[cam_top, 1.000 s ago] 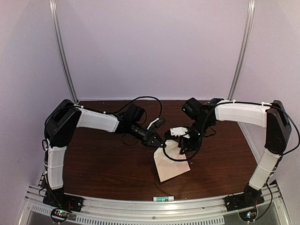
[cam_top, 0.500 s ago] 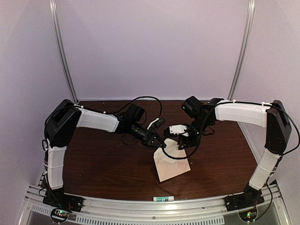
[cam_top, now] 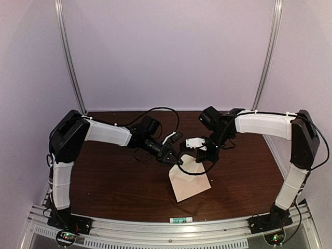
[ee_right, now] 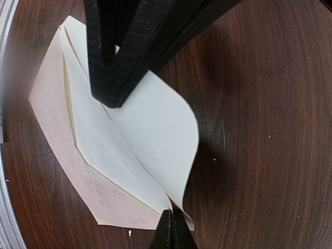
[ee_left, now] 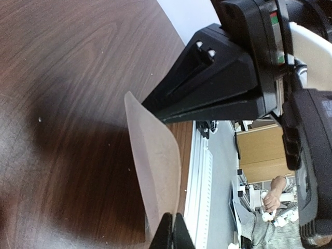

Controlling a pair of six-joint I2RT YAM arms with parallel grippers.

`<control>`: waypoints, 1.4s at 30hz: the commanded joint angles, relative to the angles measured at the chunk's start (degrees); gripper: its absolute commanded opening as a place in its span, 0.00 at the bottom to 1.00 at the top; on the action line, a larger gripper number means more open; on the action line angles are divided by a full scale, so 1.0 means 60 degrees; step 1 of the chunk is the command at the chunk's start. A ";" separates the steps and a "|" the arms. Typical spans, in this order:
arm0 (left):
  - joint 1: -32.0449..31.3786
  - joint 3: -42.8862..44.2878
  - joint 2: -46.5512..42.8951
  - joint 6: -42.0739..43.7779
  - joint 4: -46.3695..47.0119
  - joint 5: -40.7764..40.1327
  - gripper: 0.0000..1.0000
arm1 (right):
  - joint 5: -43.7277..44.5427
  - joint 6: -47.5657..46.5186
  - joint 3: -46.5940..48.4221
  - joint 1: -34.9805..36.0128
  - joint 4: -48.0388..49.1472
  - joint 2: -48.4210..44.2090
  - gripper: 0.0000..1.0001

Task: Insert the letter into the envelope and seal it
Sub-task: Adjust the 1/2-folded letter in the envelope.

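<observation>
The envelope [ee_right: 54, 119] is held up off the table [cam_top: 114, 176] between both sets of jaws. Its far tip is between them and its body spreads toward the near edge. It is a tan outer sheet, pointed at one side and faintly speckled. Smooth cream layers lie on it, with creases that meet in a V. One cream layer bows up off the rest in a rounded curve. Which cream layer is the letter cannot be told.

The right gripper [ee_right: 168, 225] has its jaws closed flat on the paper edge where the bowed layer and the layers under it come together. The left gripper [ee_left: 172, 232] is clamped on a thin tan edge of the same paper, which rises from its jaws in a curl to a sharp corner. That corner sits just beside the right gripper's tips, so each gripper stands at the far end of the other's sheet, close over the paper.

A black cable [cam_top: 194, 175] loops below the right jaws across the envelope's top. A glue stick [cam_top: 180, 220] lies well nearer than either jaw, at the table's near rail.
</observation>
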 commanded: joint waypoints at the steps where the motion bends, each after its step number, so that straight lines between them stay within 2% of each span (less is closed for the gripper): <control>1: 0.0007 0.0203 -0.0256 0.0573 -0.0373 -0.0155 0.00 | 0.0339 0.0096 0.0328 -0.0166 -0.0137 0.0190 0.00; 7: 0.0003 0.0226 -0.0286 0.0725 -0.0486 -0.0231 0.00 | 0.0028 -0.0069 0.0445 -0.0291 -0.0485 0.0271 0.00; 18: 0.0004 0.0218 -0.0286 0.0772 -0.0505 -0.0316 0.00 | 0.0047 -0.0314 0.0384 0.0454 -0.0803 0.0420 0.00; 29: 0.0004 0.0207 -0.0301 0.0853 -0.0566 -0.0361 0.00 | 0.0505 -0.0055 0.0210 0.0334 -0.0738 0.0536 0.00; 42: 0.0003 0.0229 -0.0316 0.0995 -0.0678 -0.0463 0.00 | 0.0377 -0.0029 0.0303 0.0343 -0.1168 0.0861 0.00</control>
